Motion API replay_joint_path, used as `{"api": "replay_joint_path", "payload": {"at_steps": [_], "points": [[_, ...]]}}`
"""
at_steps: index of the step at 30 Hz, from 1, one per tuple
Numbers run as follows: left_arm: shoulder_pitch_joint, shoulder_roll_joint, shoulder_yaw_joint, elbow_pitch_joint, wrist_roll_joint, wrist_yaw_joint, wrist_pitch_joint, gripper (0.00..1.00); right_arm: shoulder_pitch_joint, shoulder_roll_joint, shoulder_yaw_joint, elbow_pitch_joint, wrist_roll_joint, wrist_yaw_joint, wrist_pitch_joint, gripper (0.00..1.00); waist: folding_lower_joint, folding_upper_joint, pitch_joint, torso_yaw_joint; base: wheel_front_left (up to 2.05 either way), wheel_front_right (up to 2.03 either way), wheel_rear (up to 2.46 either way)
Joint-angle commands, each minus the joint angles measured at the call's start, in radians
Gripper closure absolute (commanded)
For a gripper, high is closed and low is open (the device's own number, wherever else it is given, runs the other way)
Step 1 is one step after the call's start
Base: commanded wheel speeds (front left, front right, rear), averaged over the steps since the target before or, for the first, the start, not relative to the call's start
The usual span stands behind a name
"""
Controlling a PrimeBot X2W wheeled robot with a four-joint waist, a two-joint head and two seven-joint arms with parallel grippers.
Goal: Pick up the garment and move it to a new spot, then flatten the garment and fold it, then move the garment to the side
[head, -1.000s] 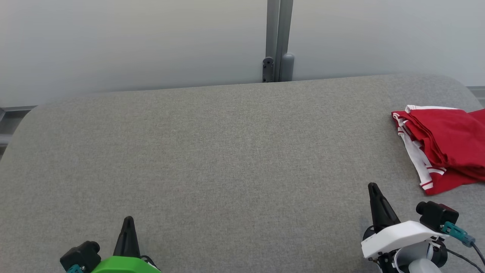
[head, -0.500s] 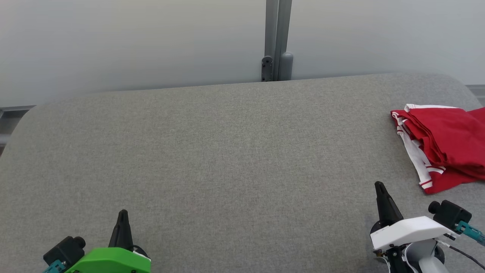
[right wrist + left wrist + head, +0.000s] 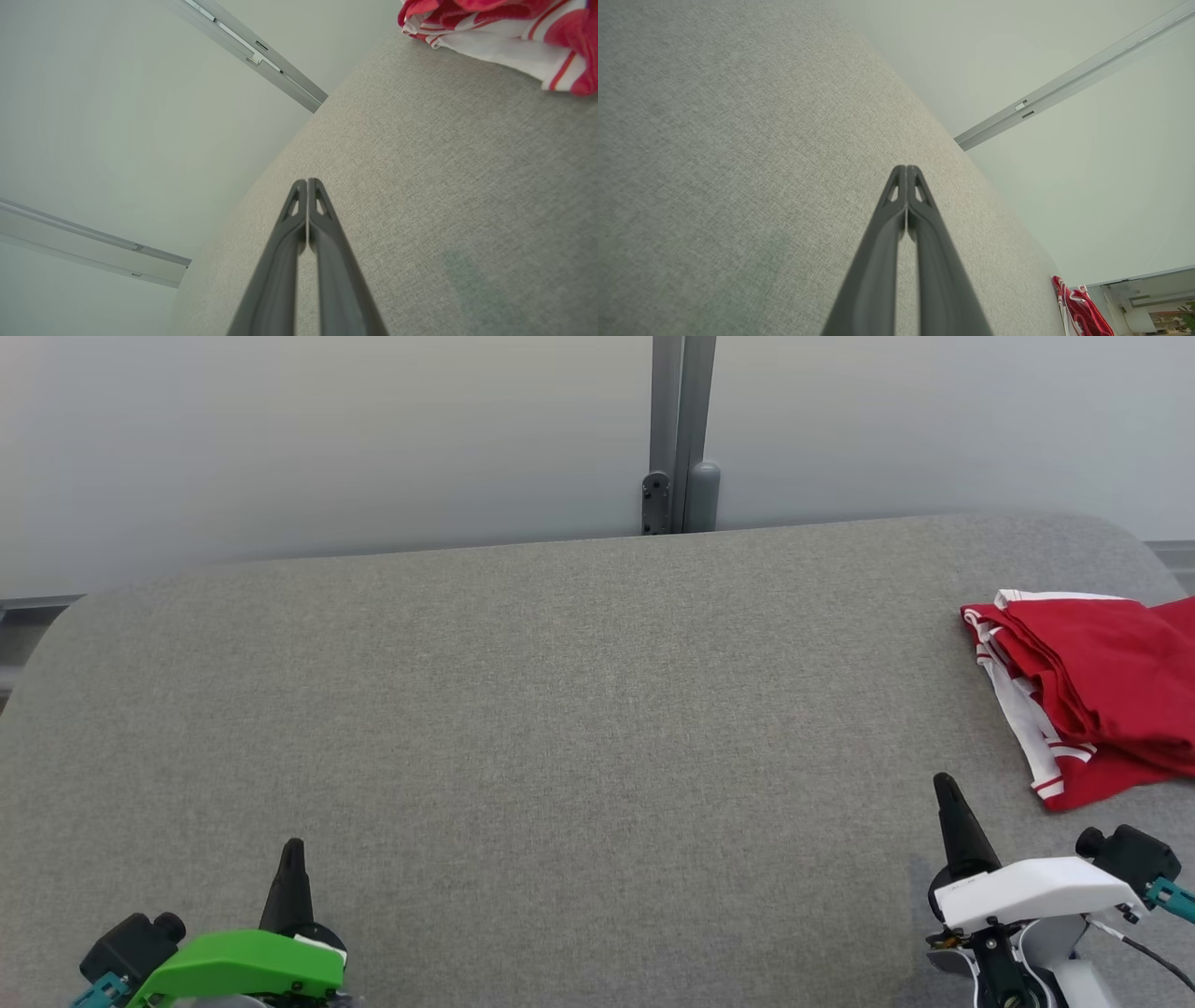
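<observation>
Now we see the garment lying on the right side of the table, close to its far right corner. It is bright red with white bands and thin red stripes along its edges. It is folded over itself in a few soft layers, and the white bands show on its left side. Its right part runs out of the head view, so we cannot tell how far it goes.

The table is covered in plain grey cloth. Behind it stands a pale wall, and a grey post goes up the wall past the middle of the far edge.

Our left gripper is at the near left, well apart from the garment. In the left wrist view its two dark fingers are pressed together at the tips, with nothing between them. Our right gripper is at the near right, near the garment but not touching it. Its fingers are pressed together too, and they pinch nothing. A strip of bare grey cloth lies between its tip and the near corner of the garment.

The far corners of the table are round. The far edge sits right by the wall. From the garment to the left there is a wide stretch of flat grey cloth, all across the middle and the left side.
</observation>
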Motion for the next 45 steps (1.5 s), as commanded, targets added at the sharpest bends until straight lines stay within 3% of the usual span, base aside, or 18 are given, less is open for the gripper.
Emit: {"api": "replay_joint_path", "payload": {"at_steps": [1, 45], "points": [[-0.032, -0.001, 0.011, -0.011, -0.028, -0.01, 0.008, 1.0, -0.023, -0.007, -0.007, -0.017, 0.034, 0.001, 0.008, 1.0, 0.0, 0.0, 0.0, 0.0, 0.0, 0.0, 0.0], [-0.085, -0.012, 0.106, -0.007, -0.413, -0.088, 0.121, 1.0, -0.041, -0.008, -0.066, -0.032, 0.449, 0.0, 0.123, 1.0, 0.0, 0.0, 0.011, -0.011, 0.0, 0.0, 0.0]]}}
